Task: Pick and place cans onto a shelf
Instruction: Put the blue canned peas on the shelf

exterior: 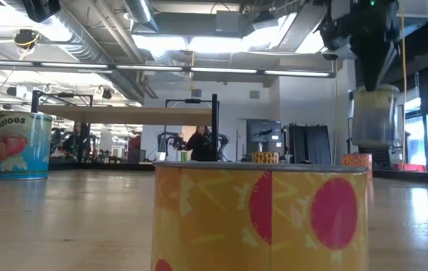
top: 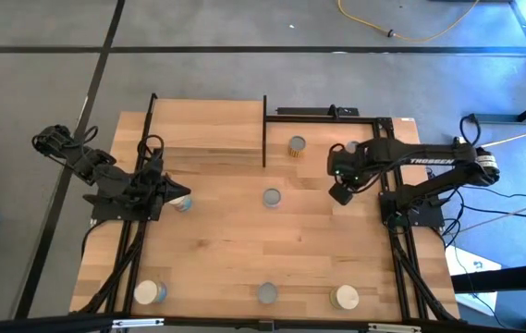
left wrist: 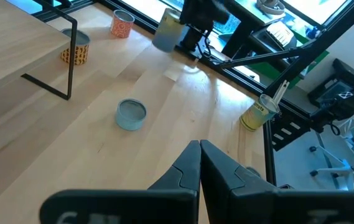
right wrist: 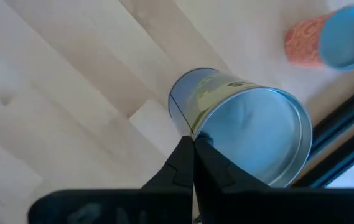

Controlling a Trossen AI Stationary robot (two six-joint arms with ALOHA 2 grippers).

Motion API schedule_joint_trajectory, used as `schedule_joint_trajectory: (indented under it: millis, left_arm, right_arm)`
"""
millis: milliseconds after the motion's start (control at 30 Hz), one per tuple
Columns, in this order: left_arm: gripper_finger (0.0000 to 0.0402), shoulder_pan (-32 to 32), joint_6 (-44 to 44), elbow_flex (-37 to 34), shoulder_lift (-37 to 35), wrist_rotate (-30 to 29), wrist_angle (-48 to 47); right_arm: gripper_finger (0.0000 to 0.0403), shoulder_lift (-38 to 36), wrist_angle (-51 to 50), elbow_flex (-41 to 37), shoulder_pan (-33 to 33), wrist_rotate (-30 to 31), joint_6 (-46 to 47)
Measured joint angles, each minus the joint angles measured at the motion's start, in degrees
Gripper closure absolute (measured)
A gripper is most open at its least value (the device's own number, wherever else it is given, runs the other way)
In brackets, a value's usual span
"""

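High view, table: a light-wood tabletop (top: 244,231) with an arm at each side edge.
High view, shelf: the raised board (top: 209,129) stands at the far edge, left of centre, with black posts at its ends.
High view, right gripper: the right gripper (top: 341,191) hangs over the right half of the table, fingers pinched together on the rim of a can.
High view, left gripper: the left gripper (top: 181,196) waits by the left edge, fingers together, with a blue can (top: 184,204) just beside its tip.
High view, other cans: one can with a yellow label (top: 297,145) sits near the far edge just right of the shelf; a grey-topped can (top: 271,197) sits mid-table; three stand along the near edge, at the left corner (top: 149,293), the middle (top: 267,294) and toward the right corner (top: 345,297).
Low view, lifted can: a pale can (exterior: 374,115) hangs clear above the tabletop under the right gripper.
Low view, foreground: a yellow can with red dots (exterior: 261,217) fills the near edge; a tomato can (exterior: 22,144) stands at the left.
Left wrist view: the closed fingers (left wrist: 200,163) point across the table toward the grey-topped can (left wrist: 130,114).
Right wrist view: the closed fingers (right wrist: 193,163) pinch the rim of the silver-topped can (right wrist: 246,130), which is tilted; an orange can (right wrist: 326,41) stands beyond it.
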Motion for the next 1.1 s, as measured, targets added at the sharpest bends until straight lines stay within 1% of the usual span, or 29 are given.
schedule_joint_trajectory:
  millis: [167, 300, 400, 533, 733, 1000, 1100]
  left_arm:
    - [0.0401, 0.00, 0.00, 0.00, 0.00, 0.00, -0.06]
    - [0.0401, 0.00, 0.00, 0.00, 0.00, 0.00, -0.22]
    - [0.0401, 0.00, 0.00, 0.00, 0.00, 0.00, -0.87]
    - [0.0401, 0.00, -0.02, -0.02, 0.00, 0.02, -1.09]
    - [0.0401, 0.00, -0.02, -0.02, 0.00, 0.04, -1.09]
    - [0.0401, 0.00, 0.04, -0.02, 0.00, 1.44, -1.29]
    - [0.0401, 0.00, 0.11, -0.02, 0.00, 1.45, -1.34]
  right_arm:
    - [0.0403, 0.32, -1.72, 7.78, 0.00, 0.15, -2.97]
    - [0.0403, 3.75, -6.17, 15.87, 0.00, 1.63, -6.10]
    - [0.0403, 7.98, -8.96, 22.79, 0.00, 3.92, -9.53]
    - [0.0403, 14.67, -10.89, 32.94, 0.00, 5.31, -15.19]
    - [0.0403, 23.90, -10.91, 47.39, 0.00, 5.48, -22.08]
    - [0.0403, 35.51, -10.90, 63.11, 0.00, 5.45, -29.66]
    - [0.0403, 39.34, -10.46, 67.22, 0.00, 5.43, -31.42]
